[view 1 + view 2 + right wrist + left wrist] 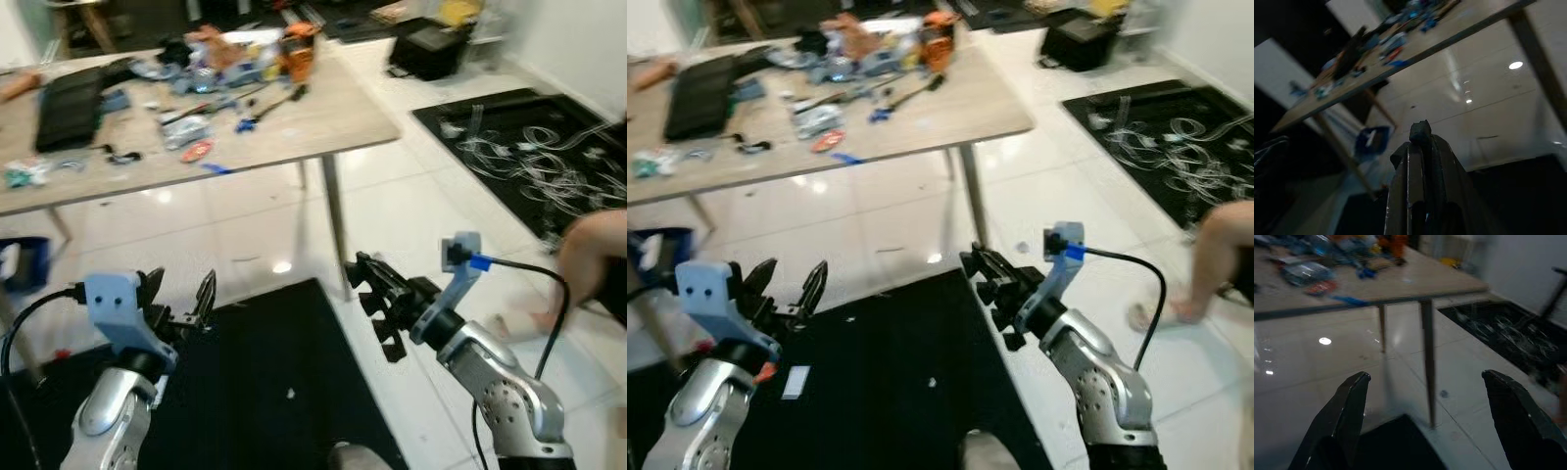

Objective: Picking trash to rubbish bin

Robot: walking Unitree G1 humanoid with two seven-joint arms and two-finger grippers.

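Observation:
My left gripper [179, 294] is held high over a black floor mat [265, 382], its two fingers [1352, 406] spread wide open with nothing between them. My right gripper [361, 272] hovers at the mat's right edge near the table leg [335, 220], its fingers [1420, 147] pressed shut and holding nothing I can see. A small white scrap [290, 394] lies on the mat between the arms. A flat white paper piece [795, 382] lies on the mat by my left arm. A blue bin [22, 262] with something white in it stands on the floor at far left, under the table.
A wooden table [323, 117] ahead carries a black bag [69, 103], wrappers, tools and an orange object [299, 49]. A black mat with white cables [529, 147] lies at the right. A person's bare leg [598, 259] is at the right edge. The floor is glossy white tile.

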